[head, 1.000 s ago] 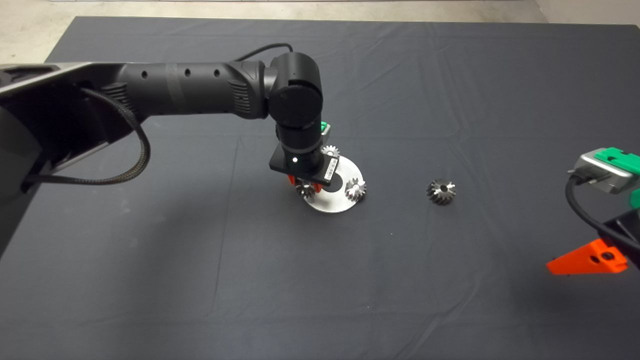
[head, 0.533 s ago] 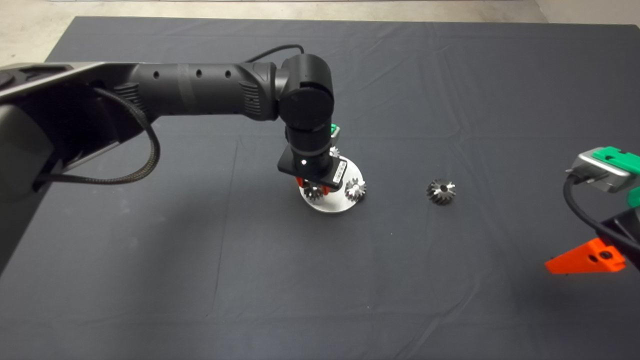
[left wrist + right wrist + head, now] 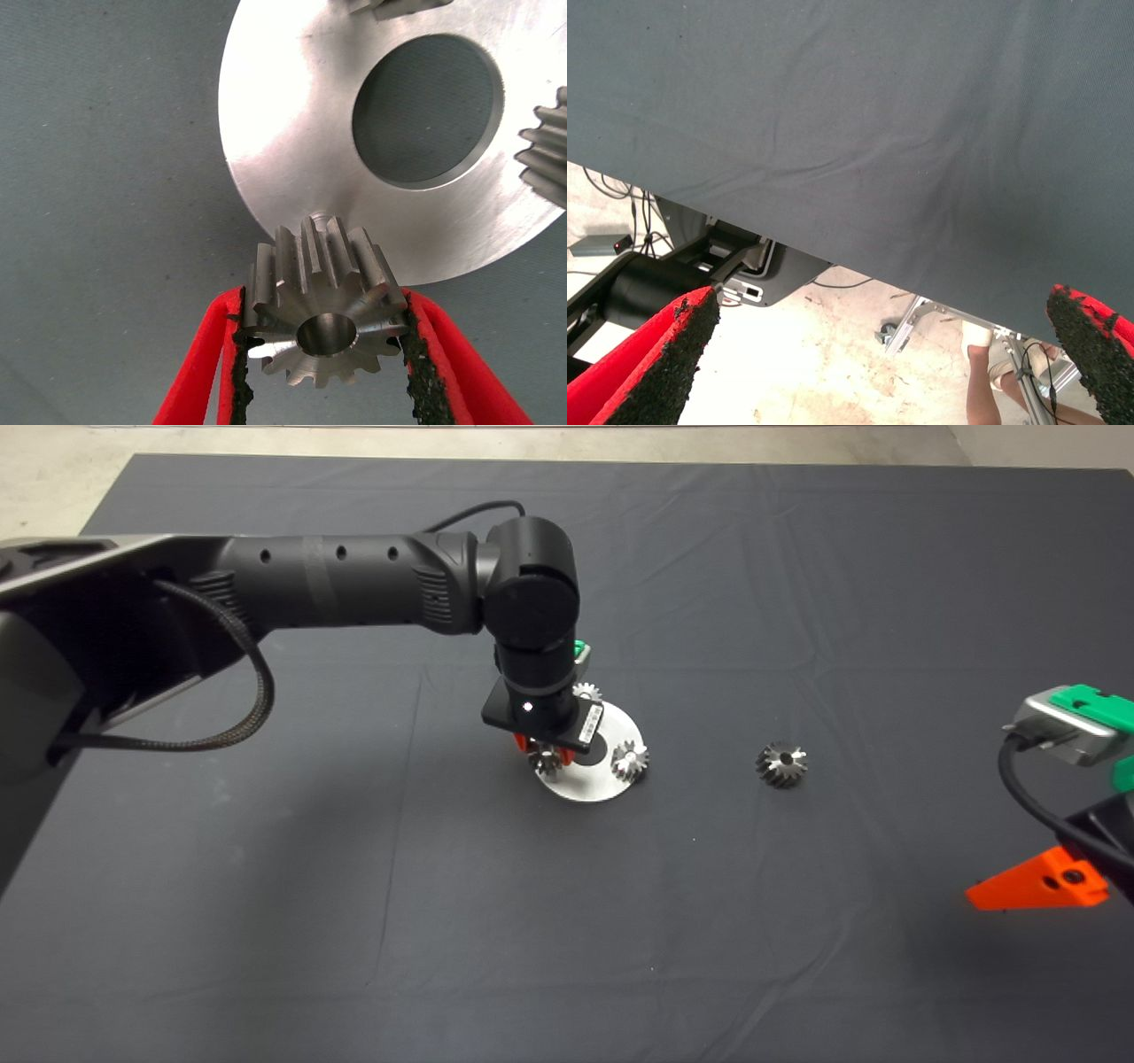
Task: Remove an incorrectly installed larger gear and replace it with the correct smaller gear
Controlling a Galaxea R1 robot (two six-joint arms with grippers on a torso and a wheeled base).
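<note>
Head view: the left arm (image 3: pixel 337 589) reaches in from the left edge to the centre of the dark mat (image 3: pixel 797 558), its wrist hiding most of the left gripper (image 3: pixel 544 755), of which only red finger tips show around the smaller gear (image 3: pixel 546 762) at the lower left rim of a round silver plate (image 3: pixel 589 786). Two paler gears stand on the same plate, one (image 3: pixel 630 761) at its right rim and one (image 3: pixel 586 691) at its upper rim, partly behind the wrist. The larger gear (image 3: pixel 781 764) lies alone on the mat, right of centre and well apart from the plate. The right gripper (image 3: pixel 1041 886) waits at the lower right edge. Left wrist view: this shows what the head view hides, namely the left gripper (image 3: pixel 323 354) clamped on the smaller gear (image 3: pixel 323 319), a black pad (image 3: pixel 237 372) pressing each side of its teeth. The gear has dark tooth flanks, a shiny face and a centre hole, and sits at the rim of the plate (image 3: pixel 283 159), whose large central opening shows the mat; whether the gear touches the plate cannot be told. Right wrist view: the right gripper (image 3: pixel 881 363) has its fingers (image 3: pixel 656 372) spread wide with nothing between them, over the mat's edge (image 3: pixel 877 133), with floor, cables and a person's leg (image 3: pixel 983 390) beyond.
</note>
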